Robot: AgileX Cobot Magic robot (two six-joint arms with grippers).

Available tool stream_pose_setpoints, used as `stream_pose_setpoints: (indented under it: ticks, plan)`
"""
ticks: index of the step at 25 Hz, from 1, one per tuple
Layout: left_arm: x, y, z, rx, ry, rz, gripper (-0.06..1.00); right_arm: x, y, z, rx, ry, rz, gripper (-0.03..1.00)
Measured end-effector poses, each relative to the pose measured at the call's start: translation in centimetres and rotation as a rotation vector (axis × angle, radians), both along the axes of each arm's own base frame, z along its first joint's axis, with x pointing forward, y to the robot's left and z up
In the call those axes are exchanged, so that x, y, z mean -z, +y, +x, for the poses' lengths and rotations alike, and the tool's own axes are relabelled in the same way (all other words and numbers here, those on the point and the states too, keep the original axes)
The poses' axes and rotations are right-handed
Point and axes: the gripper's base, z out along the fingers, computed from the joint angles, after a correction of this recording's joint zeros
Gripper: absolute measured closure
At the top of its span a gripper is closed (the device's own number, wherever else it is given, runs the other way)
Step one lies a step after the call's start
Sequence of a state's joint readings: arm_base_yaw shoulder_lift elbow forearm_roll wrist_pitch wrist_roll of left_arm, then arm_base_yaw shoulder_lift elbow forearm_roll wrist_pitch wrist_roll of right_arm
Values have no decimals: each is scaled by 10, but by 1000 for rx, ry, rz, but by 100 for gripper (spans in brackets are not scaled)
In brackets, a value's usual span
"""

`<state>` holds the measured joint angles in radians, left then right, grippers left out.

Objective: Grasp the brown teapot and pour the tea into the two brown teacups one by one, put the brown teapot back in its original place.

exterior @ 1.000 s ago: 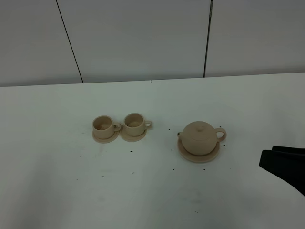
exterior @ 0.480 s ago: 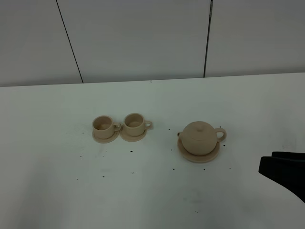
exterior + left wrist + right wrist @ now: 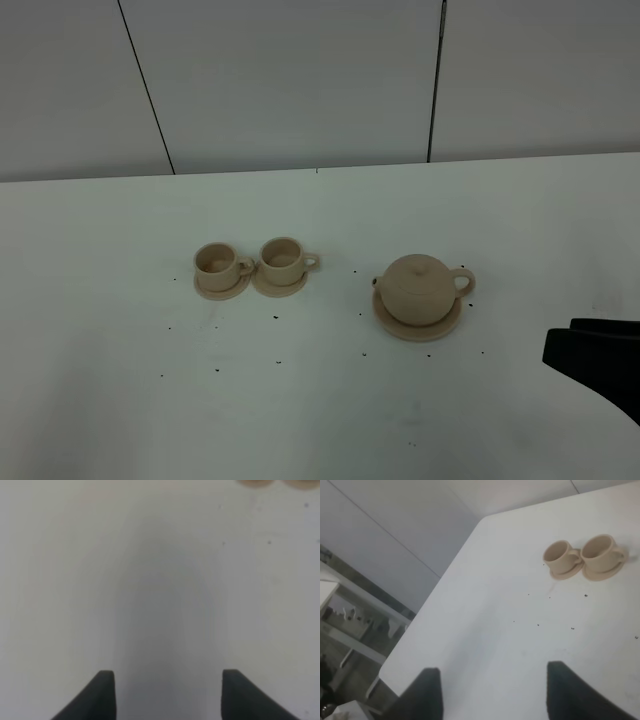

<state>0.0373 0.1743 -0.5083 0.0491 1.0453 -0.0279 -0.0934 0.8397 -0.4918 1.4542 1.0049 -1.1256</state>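
Observation:
The brown teapot (image 3: 418,286) sits upright on its wide saucer, the original place (image 3: 419,328), right of the table's middle, with its loop handle toward the right. The two brown teacups (image 3: 215,261) (image 3: 283,255) stand side by side on small saucers to the left, and the right wrist view shows them too (image 3: 559,554) (image 3: 599,549). My right gripper (image 3: 492,672) is open and empty, well away from the teapot. Only a black part of the right arm (image 3: 600,358) shows at the right edge. My left gripper (image 3: 168,675) is open over bare table, holding nothing.
The white table (image 3: 320,410) carries small dark specks around the crockery. Its left edge and corner (image 3: 435,605) show in the right wrist view, with shelving beyond. A grey panelled wall (image 3: 300,80) runs behind the table.
The black part of the right arm has shifted slightly toward the near edge. The teapot and cups have not moved.

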Motion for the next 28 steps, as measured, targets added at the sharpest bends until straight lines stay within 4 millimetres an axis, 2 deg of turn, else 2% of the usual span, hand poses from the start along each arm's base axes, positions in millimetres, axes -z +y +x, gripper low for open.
stream_pose_setpoints:
  ticks: [7,21,28]
  plan:
    - [0,-1,-25,0,-171,7,41,0,0,0,0,0,0,51]
    - [0,-1,-27,-2,-180,9,41,0,0,0,2,0,0,51]
    - [0,3,-27,-64,-185,-2,41,0,0,0,1,0,0,51]
